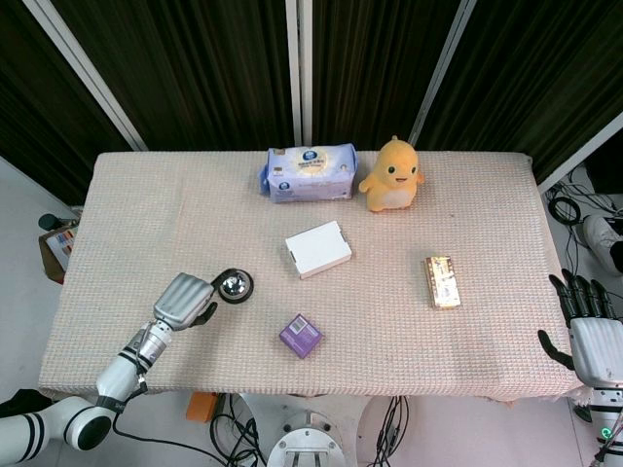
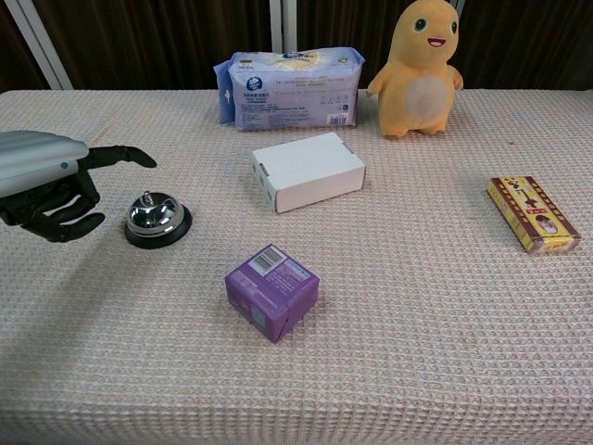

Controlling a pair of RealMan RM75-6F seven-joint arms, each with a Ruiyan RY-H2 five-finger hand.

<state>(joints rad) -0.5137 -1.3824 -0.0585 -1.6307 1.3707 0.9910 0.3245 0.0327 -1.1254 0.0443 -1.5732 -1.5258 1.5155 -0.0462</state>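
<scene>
Head view first: the left hand (image 1: 185, 302) hovers low over the table (image 1: 136, 195), just left of the desk bell (image 1: 234, 286), holding nothing, fingers loosely bent toward it. The white box (image 1: 318, 249) sits right of the bell and a little farther back, the purple box (image 1: 301, 336) right of it and nearer the front edge. Well beyond the bell, at the back, lie the tissue pack (image 1: 311, 172) and the yellow plush toy (image 1: 391, 175). The gold-patterned box (image 1: 443, 281) rests far to the bell's right. The right hand (image 1: 589, 331) hangs off the table's right end, fingers spread upward, empty.

Chest view: the left hand (image 2: 51, 190) shows one finger stretched out over the bell (image 2: 157, 221), not touching, the others curled underneath. The bell looks like polished metal on a dark base, probably stiff, fairly weighty and slippery on its dome. I judge the plunger on top is the place to press, and the dark rim the place to grip if lifting.
</scene>
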